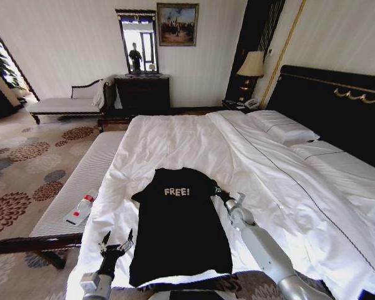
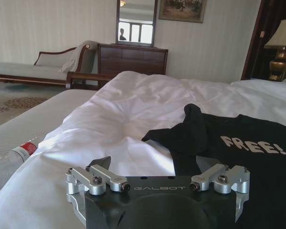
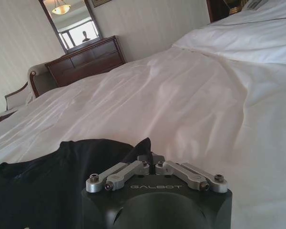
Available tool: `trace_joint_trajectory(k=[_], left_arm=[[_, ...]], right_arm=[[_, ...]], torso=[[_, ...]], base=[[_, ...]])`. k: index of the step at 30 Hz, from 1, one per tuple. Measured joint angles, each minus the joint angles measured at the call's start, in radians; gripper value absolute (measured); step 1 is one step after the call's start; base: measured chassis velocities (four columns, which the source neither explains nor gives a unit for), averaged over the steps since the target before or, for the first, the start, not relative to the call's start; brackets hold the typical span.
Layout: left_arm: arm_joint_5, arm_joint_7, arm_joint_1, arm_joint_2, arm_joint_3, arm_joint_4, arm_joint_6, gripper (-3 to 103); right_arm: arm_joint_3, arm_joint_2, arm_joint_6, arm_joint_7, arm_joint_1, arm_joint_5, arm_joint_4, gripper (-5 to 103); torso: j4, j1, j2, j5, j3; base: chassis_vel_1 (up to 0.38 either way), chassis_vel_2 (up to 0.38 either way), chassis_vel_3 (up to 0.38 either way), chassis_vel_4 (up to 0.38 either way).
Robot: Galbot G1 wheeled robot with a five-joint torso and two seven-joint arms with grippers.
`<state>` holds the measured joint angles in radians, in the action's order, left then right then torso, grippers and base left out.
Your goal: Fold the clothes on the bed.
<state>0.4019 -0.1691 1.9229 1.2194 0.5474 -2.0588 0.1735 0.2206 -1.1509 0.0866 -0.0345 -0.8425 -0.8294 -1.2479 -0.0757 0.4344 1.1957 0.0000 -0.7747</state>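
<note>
A black T-shirt (image 1: 178, 228) lies flat, chest up, on the white duvet of the bed (image 1: 194, 140), near the side edge closest to the robot; white "FREE!" lettering reads across the chest. The shirt's body runs toward that side edge, collar toward the far side. Its left sleeve is spread loosely; the fabric at the right sleeve is bunched up into a small peak. The left gripper (image 1: 116, 240) hovers just beside the shirt's lower left edge, over the duvet, fingers spread apart and holding nothing; in the left wrist view both fingers (image 2: 97, 179) stand wide of each other with the shirt (image 2: 238, 157) ahead. The right gripper (image 1: 224, 196) sits at the shirt's right sleeve, its fingers drawn together and pinching the sleeve fabric; the right wrist view shows the finger links (image 3: 155, 169) meeting at a raised fold of black cloth (image 3: 62, 171). A water bottle (image 1: 81, 209) lies on the bench (image 1: 75, 187) beside the bed.
</note>
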Motion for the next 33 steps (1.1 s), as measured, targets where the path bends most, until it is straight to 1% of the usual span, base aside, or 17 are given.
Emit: trace_joint_trajectory(k=[4, 8, 16, 26, 33], left_arm=[[0.001, 0.001, 0.002, 0.0, 0.002, -0.001, 0.0, 100], [-0.001, 0.001, 0.003, 0.004, 0.002, -0.003, 0.0, 100], [-0.003, 0.001, 0.009, 0.009, 0.008, -0.011, 0.0, 100], [-0.002, 0.005, 0.025, 0.014, 0.019, -0.013, 0.006, 100], [0.0, 0.006, 0.031, 0.017, 0.029, -0.016, 0.009, 100]], right_arm=[[0.005, 0.016, 0.016, -0.005, 0.017, 0.003, 0.011, 1], [0.015, 0.028, 0.039, -0.014, 0.024, 0.011, 0.017, 1], [0.022, 0.038, 0.065, -0.022, 0.046, 0.035, 0.046, 1], [-0.009, 0.025, 0.068, -0.02, 0.082, 0.06, 0.08, 1], [-0.038, 0.037, 0.072, -0.017, 0.066, 0.08, 0.024, 1]], torso=[[-0.0003, 0.0, 0.0, 0.0, 0.0], [-0.0001, 0.0, 0.0, 0.0, 0.0], [-0.0002, 0.0, 0.0, 0.0001, 0.0], [0.0, 0.0, 0.0, -0.0001, 0.0], [-0.0004, 0.0, 0.0, -0.0002, 0.0]], base=[[0.0, 0.0, 0.0, 0.0], [0.0, 0.0, 0.0, 0.0], [0.0, 0.0, 0.0, 0.0], [0.0, 0.0, 0.0, 0.0], [0.0, 0.0, 0.0, 0.0]])
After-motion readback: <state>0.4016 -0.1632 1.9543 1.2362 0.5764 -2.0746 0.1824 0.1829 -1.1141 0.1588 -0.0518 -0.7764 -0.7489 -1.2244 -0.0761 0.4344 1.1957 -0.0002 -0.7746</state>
